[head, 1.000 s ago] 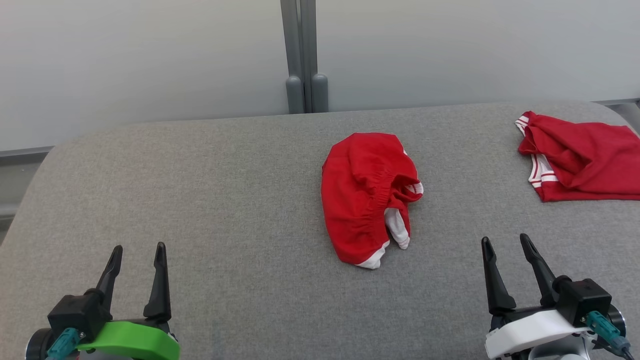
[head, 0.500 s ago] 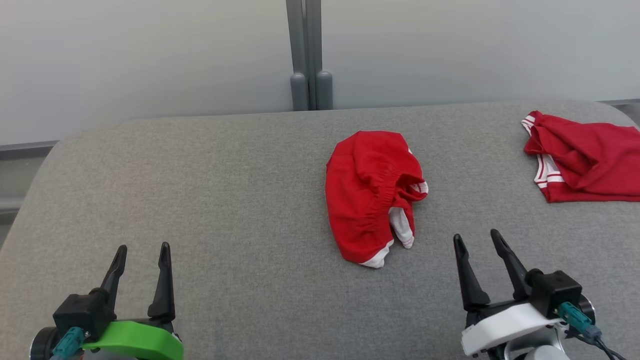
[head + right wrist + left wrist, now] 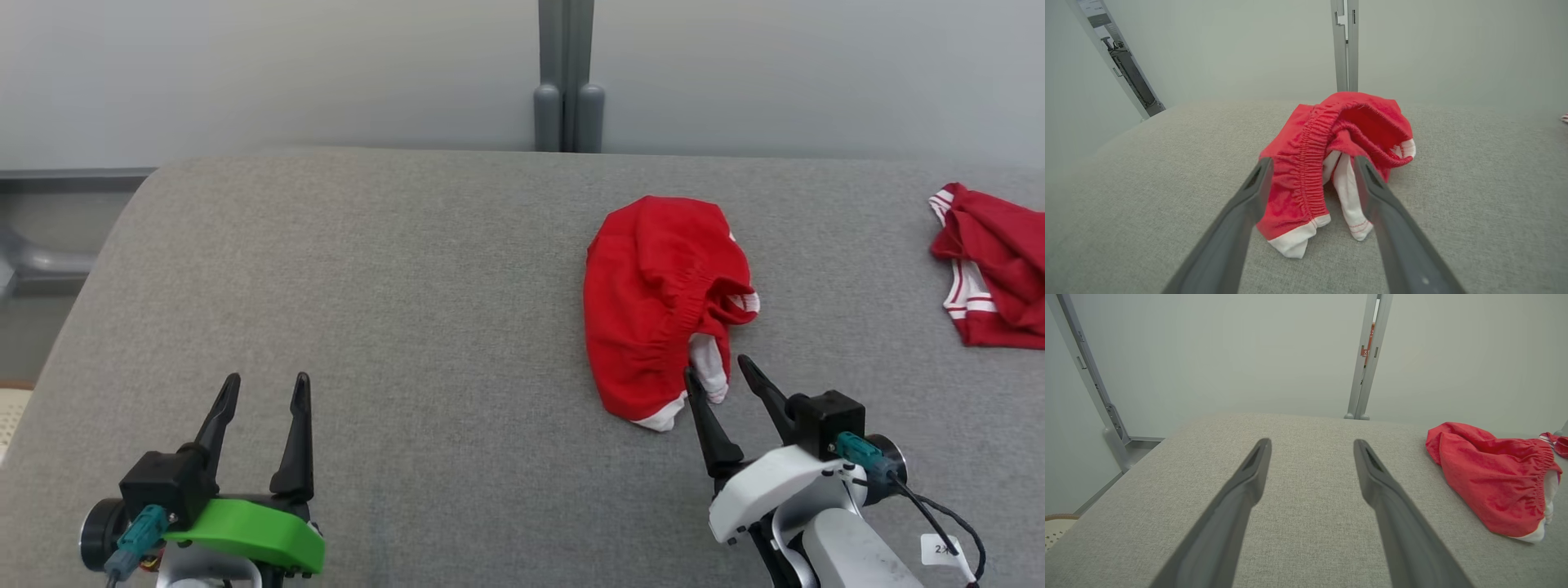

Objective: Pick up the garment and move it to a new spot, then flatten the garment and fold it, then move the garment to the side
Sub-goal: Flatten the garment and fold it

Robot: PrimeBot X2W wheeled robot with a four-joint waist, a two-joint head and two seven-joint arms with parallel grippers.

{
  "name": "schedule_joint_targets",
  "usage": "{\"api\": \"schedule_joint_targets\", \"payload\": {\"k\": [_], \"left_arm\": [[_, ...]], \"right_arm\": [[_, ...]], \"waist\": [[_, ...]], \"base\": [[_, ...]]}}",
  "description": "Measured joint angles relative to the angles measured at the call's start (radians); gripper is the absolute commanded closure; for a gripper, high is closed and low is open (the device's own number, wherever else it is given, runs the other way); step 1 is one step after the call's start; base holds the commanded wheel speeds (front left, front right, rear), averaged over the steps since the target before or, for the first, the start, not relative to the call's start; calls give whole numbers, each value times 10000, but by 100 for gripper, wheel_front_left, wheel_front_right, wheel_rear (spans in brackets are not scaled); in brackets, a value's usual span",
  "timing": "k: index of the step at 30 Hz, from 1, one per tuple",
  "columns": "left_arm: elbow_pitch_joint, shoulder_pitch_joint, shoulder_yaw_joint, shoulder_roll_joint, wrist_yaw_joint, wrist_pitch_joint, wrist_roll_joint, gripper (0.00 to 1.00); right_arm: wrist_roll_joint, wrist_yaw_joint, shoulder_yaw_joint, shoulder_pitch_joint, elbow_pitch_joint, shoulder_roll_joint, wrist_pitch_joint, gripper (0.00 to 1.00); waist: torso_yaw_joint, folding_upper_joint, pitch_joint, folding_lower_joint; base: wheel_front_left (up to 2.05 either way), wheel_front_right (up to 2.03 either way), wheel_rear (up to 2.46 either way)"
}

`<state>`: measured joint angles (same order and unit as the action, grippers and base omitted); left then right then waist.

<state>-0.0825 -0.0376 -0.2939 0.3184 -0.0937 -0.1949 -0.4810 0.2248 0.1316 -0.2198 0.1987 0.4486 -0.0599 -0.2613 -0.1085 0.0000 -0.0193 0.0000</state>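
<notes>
Wide shot first: grey table, far edge up against the pale wall. Right of its centre, the crumpled red garment, long axis running from far edge toward near edge, elastic waistband following that same line. Over by the right edge, well apart, a second red piece with white stripes.

Now down to the right end effector: spread wide, gripping nothing, tips right at the garment's near end, white lining straight ahead between the fingers. Contact or not? Impossible to call.

Left end effector toward the near-left corner, likewise spread wide and empty, well apart from the cloth. Looks like the right arm's pick, judging by the line-up: straight ahead and down onto that near end.
</notes>
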Motion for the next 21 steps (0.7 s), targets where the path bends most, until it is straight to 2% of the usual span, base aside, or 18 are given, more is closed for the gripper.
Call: {"api": "schedule_joint_targets", "payload": {"k": [7, 15, 16, 17, 18, 19, 21], "left_arm": [[-201, -575, -318, -192, 180, 0, 69, 0], [-562, -802, -533, -372, 286, -180, 130, 0], [-598, -820, -554, -397, 286, -188, 130, 0], [-646, -848, -581, -424, 290, -194, 130, 0], [-685, -870, -598, -449, 309, -219, 130, 0], [-727, -901, -610, -466, 318, -224, 132, 0], [-802, -957, -606, -487, 326, -278, 130, 0]], "right_arm": [[190, 0, 318, 735, 1816, -33, -10, 0], [389, 0, 548, 1143, 2959, -6, -13, 0], [449, 0, 552, 1159, 3053, 6, -13, 4], [527, 0, 552, 1172, 3177, 21, -13, 58], [585, 0, 554, 1183, 3266, 31, -12, 94], [669, 0, 579, 1203, 3313, 38, -13, 100], [750, 0, 702, 1294, 3313, 48, -13, 100]], "waist": [[-758, 0, -367, 0], [-1463, 0, -816, 0], [-1506, 0, -854, 0], [-1551, 0, -895, 0], [-1579, 0, -926, 0], [-1601, 0, -956, 0], [-1582, 0, -979, 0]], "base": [[0, 0, 0], [0, 0, 0], [0, 0, 0], [0, 0, 0], [0, 0, 0], [0, 0, 0], [0, 0, 0]]}}
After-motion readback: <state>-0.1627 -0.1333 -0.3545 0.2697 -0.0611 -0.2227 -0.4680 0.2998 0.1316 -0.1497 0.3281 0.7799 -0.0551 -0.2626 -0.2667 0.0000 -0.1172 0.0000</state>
